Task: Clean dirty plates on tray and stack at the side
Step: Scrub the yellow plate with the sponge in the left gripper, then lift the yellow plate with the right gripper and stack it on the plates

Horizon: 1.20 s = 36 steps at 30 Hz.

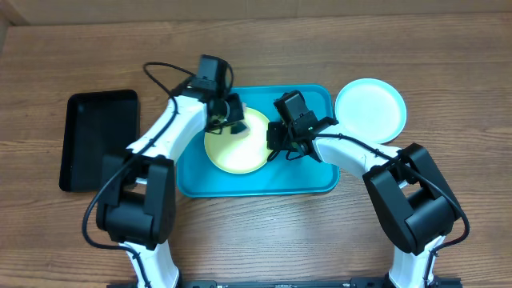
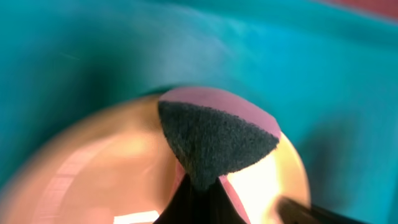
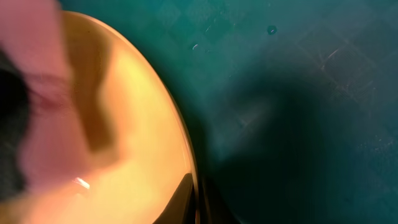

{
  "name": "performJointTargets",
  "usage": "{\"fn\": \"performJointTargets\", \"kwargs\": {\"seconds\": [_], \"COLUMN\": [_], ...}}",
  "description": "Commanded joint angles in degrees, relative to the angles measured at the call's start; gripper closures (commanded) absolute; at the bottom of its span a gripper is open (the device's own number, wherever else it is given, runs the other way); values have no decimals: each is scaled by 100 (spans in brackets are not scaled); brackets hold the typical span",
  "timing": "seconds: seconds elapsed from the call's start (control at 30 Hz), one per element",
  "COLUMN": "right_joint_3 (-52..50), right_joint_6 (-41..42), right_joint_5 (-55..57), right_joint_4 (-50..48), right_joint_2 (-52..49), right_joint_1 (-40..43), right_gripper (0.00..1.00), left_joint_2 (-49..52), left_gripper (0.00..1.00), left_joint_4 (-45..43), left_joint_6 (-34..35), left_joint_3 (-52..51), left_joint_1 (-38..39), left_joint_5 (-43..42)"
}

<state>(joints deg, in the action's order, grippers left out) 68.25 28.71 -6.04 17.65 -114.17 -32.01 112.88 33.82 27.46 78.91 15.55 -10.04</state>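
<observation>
Plate (image 1: 237, 152), yellow-green, lies under the left tool's (image 1: 226, 114) sponge (image 2: 214, 137).

No readable text, label, brand, number or sign shows in any view.

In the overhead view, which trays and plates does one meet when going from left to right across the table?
The black tray → yellow-green plate, lying on the turquoise tray → white plate.

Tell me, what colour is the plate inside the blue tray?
The plate is yellow-green; the overhead view shows it best.
</observation>
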Motion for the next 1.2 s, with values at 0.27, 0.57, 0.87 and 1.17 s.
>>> {"fn": "performJointTargets", "kwargs": {"seconds": [0.27,0.57,0.87,1.17], "right_joint_3": [-63,-63,299,1453], "right_joint_6": [-17,-17,-372,-2094], "right_joint_5": [101,105,125,1676], "right_joint_4": [136,131,302,1274], "right_joint_2": [-168,-168,55,605], "right_joint_1": [9,9,24,-345], "right_gripper": [96,96,96,96], "left_joint_2": [409,391,-212,-1429], "left_gripper": [96,96,96,96], "left_joint_4": [535,1827,2990,2852], "left_joint_6": [-50,48,896,866], "left_joint_3": [22,590,1864,1991], "left_joint_1": [315,-505,-1292,-2638], "left_joint_5": [1182,2920,2782,1770]}}
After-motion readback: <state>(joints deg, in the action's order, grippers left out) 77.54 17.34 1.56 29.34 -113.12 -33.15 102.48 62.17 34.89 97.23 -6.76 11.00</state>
